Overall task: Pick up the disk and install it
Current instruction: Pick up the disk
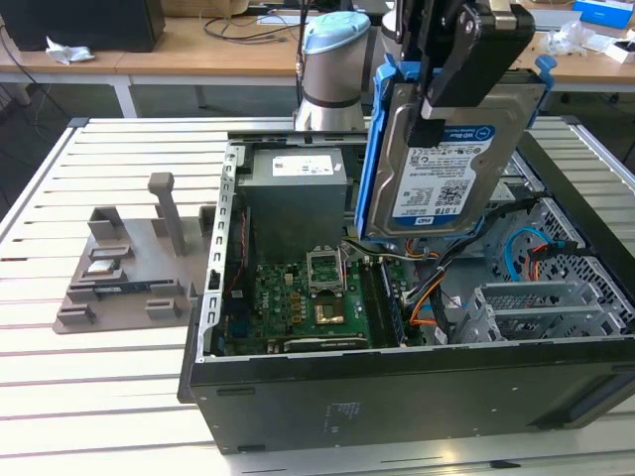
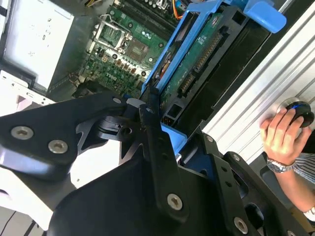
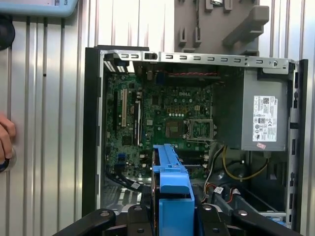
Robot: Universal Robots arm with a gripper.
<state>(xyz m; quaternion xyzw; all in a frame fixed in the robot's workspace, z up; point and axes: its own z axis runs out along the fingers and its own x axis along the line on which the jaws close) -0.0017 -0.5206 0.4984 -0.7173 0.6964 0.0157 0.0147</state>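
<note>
The gripper [image 3: 173, 216] clamps the disk [image 3: 172, 182], blue rail edge-on, over an open computer case [image 3: 91, 123] on a slatted table [image 3: 54, 98], the green motherboard [image 3: 162, 113] and grey power supply [image 3: 231, 118] exposed.

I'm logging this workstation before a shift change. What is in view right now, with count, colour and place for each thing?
disk: one, silver with blue side rails, held above the open case
computer case: one, black, lying open on the table
motherboard: one, green, inside the case
power supply: one, grey with a white sticker, inside the case
fixture: one, grey, on the table at the exterior view's left of the case
table: one, pale and slatted, under everything
person's hand: one, on the table beside the case
arm: one, grey and pale blue, behind the case
gripper: one, black, shut on the disk
</note>
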